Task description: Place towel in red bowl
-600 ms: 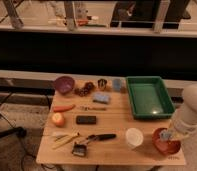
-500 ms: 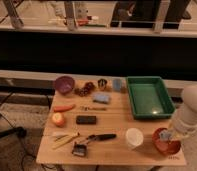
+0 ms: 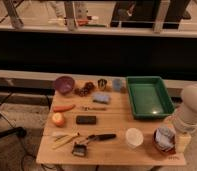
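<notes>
The red bowl (image 3: 155, 145) stands at the table's front right corner. A pale grey towel (image 3: 164, 137) lies bunched inside it. My white arm (image 3: 192, 107) comes down from the right edge, and my gripper (image 3: 174, 136) appears in the picture at the bowl's right rim, right by the towel. I cannot tell whether it touches the towel.
A green tray (image 3: 148, 96) stands behind the bowl and a white cup (image 3: 134, 137) to its left. Further left are a purple bowl (image 3: 64, 84), a blue sponge (image 3: 102, 98), a blue cup (image 3: 117, 84), a carrot (image 3: 64, 107), a black block (image 3: 86, 120) and a black-handled tool (image 3: 99, 136).
</notes>
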Robot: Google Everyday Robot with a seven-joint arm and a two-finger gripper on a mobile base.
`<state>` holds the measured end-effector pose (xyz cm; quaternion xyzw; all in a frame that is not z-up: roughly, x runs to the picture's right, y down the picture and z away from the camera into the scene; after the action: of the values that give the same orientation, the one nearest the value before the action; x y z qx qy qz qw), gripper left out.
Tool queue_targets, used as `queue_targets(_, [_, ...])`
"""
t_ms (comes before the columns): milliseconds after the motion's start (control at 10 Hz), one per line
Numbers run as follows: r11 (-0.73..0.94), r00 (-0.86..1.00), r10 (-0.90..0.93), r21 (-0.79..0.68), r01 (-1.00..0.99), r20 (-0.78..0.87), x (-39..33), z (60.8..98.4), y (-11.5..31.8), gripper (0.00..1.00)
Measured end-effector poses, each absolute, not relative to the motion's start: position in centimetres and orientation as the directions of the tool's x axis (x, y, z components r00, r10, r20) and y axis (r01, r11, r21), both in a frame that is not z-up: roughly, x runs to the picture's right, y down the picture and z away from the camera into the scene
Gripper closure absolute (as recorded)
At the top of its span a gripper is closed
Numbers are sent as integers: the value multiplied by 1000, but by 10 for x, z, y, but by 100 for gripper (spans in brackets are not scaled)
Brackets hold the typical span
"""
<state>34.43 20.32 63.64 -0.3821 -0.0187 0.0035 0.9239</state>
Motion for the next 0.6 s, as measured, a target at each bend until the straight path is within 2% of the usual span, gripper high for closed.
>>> queue_targets(600, [669, 999, 30, -743, 11, 42, 344, 651, 230, 20])
